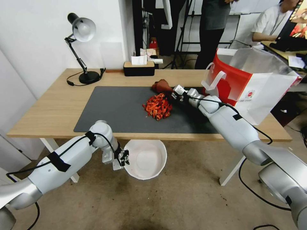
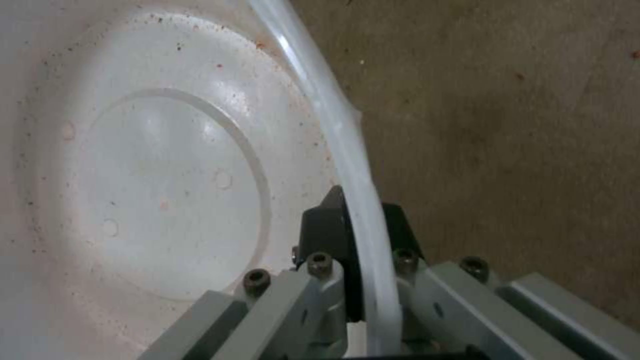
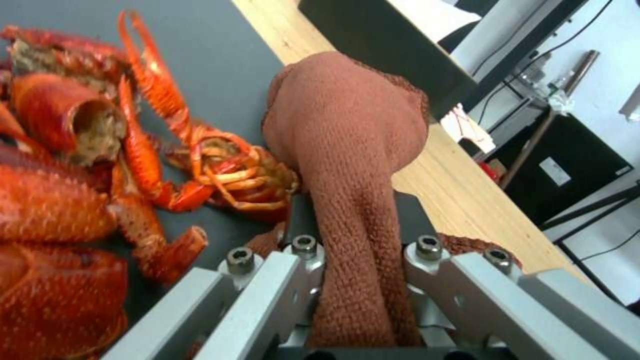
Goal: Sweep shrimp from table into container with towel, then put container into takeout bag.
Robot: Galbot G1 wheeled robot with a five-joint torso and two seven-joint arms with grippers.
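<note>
Nearest the robot, the left gripper [image 1: 123,158] hangs below the table's [image 1: 48,111] front edge, at the white bowl's rim. Its fingers [image 2: 327,235] are clamped on the thin rim of the container [image 1: 145,158], one inside the wall and one outside. The white bowl sits level with its mouth up, just under and slightly forward of the tabletop edge, roughly beneath the shrimp. Its inside shows only small reddish specks.

On the table, a dark grey mat [image 1: 115,108] covers the middle; a narrow strip of wood runs between the mat's near edge and the table edge. The shrimp [image 1: 158,106] lie heaped on the mat, right of centre, with open mat between heap and front edge.

Just behind the heap, the right gripper [image 1: 173,93] is closed on the towel [image 1: 162,86], which bulges out beyond the fingertips as a rust-red wad, touching or nearly touching the heap's far side.

The takeout bag [image 1: 255,86] stands open at the right end of the table, beside the right arm.

Along the far edge stand a tissue box [image 1: 139,67] and a desk lamp [image 1: 81,48].
</note>
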